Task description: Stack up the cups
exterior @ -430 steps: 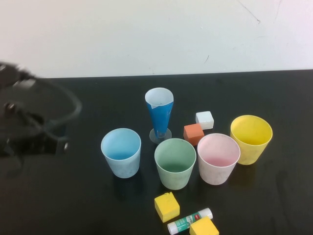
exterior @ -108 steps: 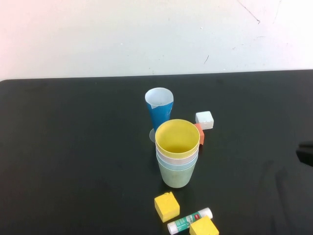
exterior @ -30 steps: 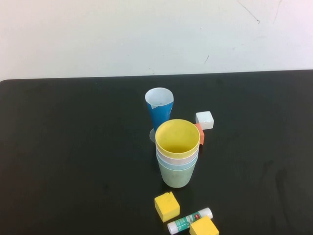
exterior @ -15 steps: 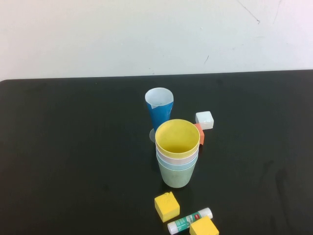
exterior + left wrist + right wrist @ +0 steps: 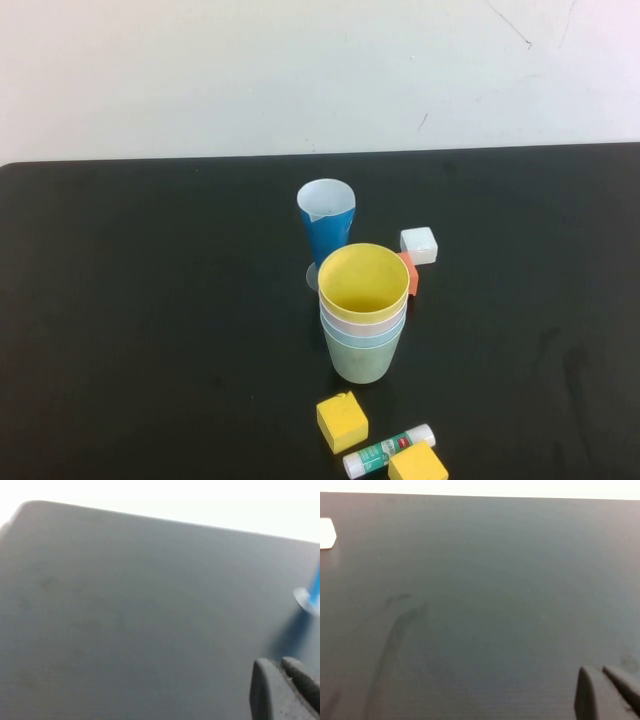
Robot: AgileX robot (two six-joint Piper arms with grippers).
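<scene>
The four cups stand nested in one upright stack at the table's middle: the green cup (image 5: 362, 362) at the bottom, the light blue rim (image 5: 362, 339) and pink rim (image 5: 362, 324) above it, the yellow cup (image 5: 363, 280) on top. Neither arm shows in the high view. My left gripper (image 5: 276, 663) is shut and empty over bare black table, off to the stack's left. My right gripper (image 5: 598, 671) is shut and empty over bare table on the right side.
A tall dark-blue cone glass (image 5: 327, 235) stands just behind the stack; its foot shows in the left wrist view (image 5: 306, 600). A white block (image 5: 418, 245) and an orange block (image 5: 409, 272) lie behind right. Two yellow blocks (image 5: 341, 421) (image 5: 417, 464) and a glue stick (image 5: 388, 451) lie in front.
The cups stood apart in the earliest frame and now sit nested. The dark arm tip at the right edge has left the high view. Nothing on the table moved in the last second.
</scene>
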